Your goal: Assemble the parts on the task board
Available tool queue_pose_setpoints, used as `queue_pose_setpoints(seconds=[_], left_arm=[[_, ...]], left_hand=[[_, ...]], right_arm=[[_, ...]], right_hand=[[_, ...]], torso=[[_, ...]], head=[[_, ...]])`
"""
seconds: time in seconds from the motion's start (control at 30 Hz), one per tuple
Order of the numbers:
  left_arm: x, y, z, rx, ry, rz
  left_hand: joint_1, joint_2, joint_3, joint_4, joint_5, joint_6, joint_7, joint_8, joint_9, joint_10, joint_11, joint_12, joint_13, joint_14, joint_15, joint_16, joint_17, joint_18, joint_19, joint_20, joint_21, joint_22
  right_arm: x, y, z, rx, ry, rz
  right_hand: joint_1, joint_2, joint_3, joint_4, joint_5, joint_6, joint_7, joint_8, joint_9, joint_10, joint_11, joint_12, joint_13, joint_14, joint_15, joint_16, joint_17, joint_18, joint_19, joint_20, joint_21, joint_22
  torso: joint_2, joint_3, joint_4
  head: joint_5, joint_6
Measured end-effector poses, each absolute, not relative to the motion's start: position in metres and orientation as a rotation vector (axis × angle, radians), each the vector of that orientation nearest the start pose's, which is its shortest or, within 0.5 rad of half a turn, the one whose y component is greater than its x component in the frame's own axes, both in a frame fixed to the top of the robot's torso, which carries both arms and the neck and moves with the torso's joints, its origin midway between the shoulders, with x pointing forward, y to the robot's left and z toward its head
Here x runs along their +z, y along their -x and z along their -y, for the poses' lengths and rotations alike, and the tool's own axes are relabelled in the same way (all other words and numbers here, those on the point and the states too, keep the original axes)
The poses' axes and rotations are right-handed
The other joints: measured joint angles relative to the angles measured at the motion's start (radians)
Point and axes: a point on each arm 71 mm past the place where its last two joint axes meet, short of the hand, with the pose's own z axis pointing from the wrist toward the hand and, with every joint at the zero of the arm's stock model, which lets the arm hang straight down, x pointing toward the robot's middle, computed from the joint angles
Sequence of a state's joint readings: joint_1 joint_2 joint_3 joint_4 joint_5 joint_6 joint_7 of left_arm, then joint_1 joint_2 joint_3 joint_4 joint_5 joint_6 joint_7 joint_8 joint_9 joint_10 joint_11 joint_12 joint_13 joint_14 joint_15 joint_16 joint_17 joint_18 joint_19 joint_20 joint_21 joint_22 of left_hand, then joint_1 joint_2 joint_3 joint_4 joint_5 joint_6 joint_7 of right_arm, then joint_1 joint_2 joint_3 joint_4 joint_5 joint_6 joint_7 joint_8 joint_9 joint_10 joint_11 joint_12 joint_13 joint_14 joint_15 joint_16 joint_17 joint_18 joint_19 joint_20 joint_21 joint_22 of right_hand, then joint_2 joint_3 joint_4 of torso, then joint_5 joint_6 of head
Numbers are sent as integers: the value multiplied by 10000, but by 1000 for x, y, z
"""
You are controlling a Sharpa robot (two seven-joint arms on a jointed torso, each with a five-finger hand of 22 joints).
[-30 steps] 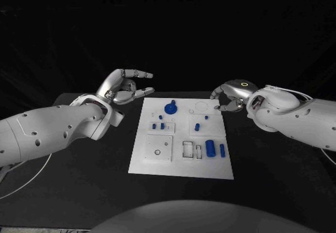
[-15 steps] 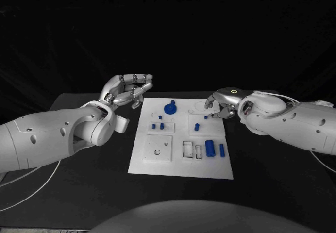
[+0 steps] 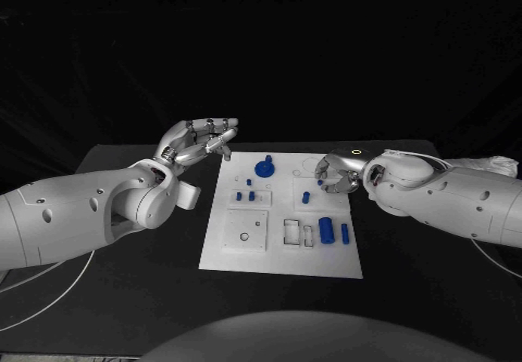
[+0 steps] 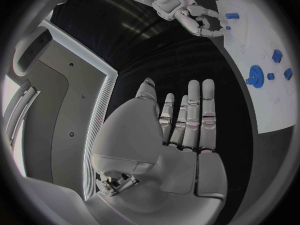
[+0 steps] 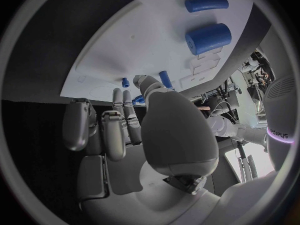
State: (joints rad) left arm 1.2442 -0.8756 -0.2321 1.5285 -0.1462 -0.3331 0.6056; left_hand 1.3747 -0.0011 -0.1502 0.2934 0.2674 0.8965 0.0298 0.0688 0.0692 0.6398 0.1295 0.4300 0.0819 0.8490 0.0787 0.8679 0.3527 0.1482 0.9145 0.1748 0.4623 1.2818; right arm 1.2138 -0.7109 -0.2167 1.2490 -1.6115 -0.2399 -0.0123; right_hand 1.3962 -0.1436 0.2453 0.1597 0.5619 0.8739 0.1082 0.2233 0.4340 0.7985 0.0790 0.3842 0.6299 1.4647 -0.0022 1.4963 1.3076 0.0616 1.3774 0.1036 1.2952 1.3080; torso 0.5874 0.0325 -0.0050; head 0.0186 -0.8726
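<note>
Now right hand (image 3: 335, 172) hovers over task board (image 3: 280, 260) far right corner, fingers curled, empty; left hand (image 3: 199, 139) spread, idle. Descend slowly toward small blue peg (image 3: 305, 198), you pinch squarely.

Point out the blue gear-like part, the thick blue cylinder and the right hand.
blue gear-like part (image 3: 265, 167): head view, on its round body at the board's far end.
thick blue cylinder (image 3: 327, 226): head view, middle of its side.
right hand (image 3: 335, 172): head view, middle of the hand, over the board's far right edge.
</note>
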Motion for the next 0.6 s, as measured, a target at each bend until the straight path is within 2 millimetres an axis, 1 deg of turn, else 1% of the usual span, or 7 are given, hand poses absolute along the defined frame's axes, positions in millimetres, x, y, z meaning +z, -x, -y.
queue_pose_setpoints(seconds=[0.03, 0.07, 0.1, 0.3, 0.4, 0.5, 0.6], left_arm=[[-208, -467, -224, -15122, 8293, -14221], [-208, -467, -224, -15148, 8325, -14252], [-208, -467, -224, -15165, 8347, -14274], [-209, -466, -224, -15229, 8457, -14395], [-209, -465, -225, -15219, 8495, -14433], [-210, -465, -225, -15204, 8532, -14477], [-210, -465, -225, -15189, 8565, -14516]], left_hand=[[1, 1, -1, -1, 34, -19, 19, 0, 0, -55, -14, 44, 0, -1, 0, -2, -28, 37, 0, 0, -58, -6], [56, 52, -27, -27, 98, -36, 36, 0, 0, -56, -12, 60, -10, -62, -10, -47, -67, 147, 0, 0, -107, -22], [61, 55, -27, -27, 104, -57, 15, 0, 0, -56, -12, 60, -12, -71, -1, -46, -82, 147, -23, 23, -114, -28], [200, 81, -27, -27, 333, -71, 1, 0, 0, -114, 5, 195, -12, -71, -1, -46, -182, 149, -36, 35, -248, -82], [334, 142, -27, -27, 467, -71, 1, 0, 1, -164, 23, 275, -11, -71, -1, -46, -250, 148, -35, 35, -329, -116], [383, 118, -82, -28, 516, -108, 38, 0, -8, -170, 29, 322, -11, -71, -1, -46, -282, 149, -35, 36, -381, -122], [480, 152, -81, -28, 568, -108, 38, 0, -9, -199, 59, 373, -20, -71, 0, -47, -323, 148, 3, 73, -442, -147]], right_arm=[[-258, -506, 211, 4527, 4489, -18113], [-258, -506, 211, 4528, 4495, -18128], [-259, -506, 210, 4530, 4497, -18136], [-260, -507, 208, 4528, 4504, -18119], [-260, -508, 207, 4527, 4501, -18086], [-260, -508, 207, 4529, 4492, -18047], [-260, -509, 206, 4524, 4488, -18024]], right_hand=[[0, 0, 27, -27, 67, 0, 0, -4, 31, -33, 33, 17, 12, 0, 0, 0, 0, 0, 0, 0, 0, 0], [0, 0, 58, -56, 111, 0, 0, -4, 52, -34, 34, 17, 12, 0, 0, -24, 0, 0, 0, 0, 0, 0], [0, 0, 91, -38, 112, -32, 32, -46, 60, -34, 34, 17, 18, 0, 0, -45, 0, 0, 0, 0, 0, 0], [0, 0, 251, -97, 212, -160, -96, -173, 87, -71, 69, 94, 85, 0, 0, -46, -1, 0, 0, 0, 61, -1], [-40, -40, 355, -104, 212, -242, -117, -274, 87, -71, 69, 170, 123, 0, 0, -46, -1, 0, -1, 0, 61, -2], [-40, -39, 396, -120, 212, -276, -152, -303, 87, -71, 69, 170, 133, 0, 0, -46, -1, 0, -1, 0, 61, -2], [-118, 39, 454, -97, 212, -276, -152, -313, 95, -70, 69, 224, 158, 0, 0, -46, -1, -1, -1, 0, 61, -2]], torso=[[-1, -1, 0], [-3, -1, 0], [-6, -1, 0], [-15, -2, 3], [-18, -2, -1], [-18, -3, -2], [-17, -2, -3]], head=[[-5, 0], [-8, 0], [-9, 0], [13, 0], [36, 0], [35, 0], [20, 0]])
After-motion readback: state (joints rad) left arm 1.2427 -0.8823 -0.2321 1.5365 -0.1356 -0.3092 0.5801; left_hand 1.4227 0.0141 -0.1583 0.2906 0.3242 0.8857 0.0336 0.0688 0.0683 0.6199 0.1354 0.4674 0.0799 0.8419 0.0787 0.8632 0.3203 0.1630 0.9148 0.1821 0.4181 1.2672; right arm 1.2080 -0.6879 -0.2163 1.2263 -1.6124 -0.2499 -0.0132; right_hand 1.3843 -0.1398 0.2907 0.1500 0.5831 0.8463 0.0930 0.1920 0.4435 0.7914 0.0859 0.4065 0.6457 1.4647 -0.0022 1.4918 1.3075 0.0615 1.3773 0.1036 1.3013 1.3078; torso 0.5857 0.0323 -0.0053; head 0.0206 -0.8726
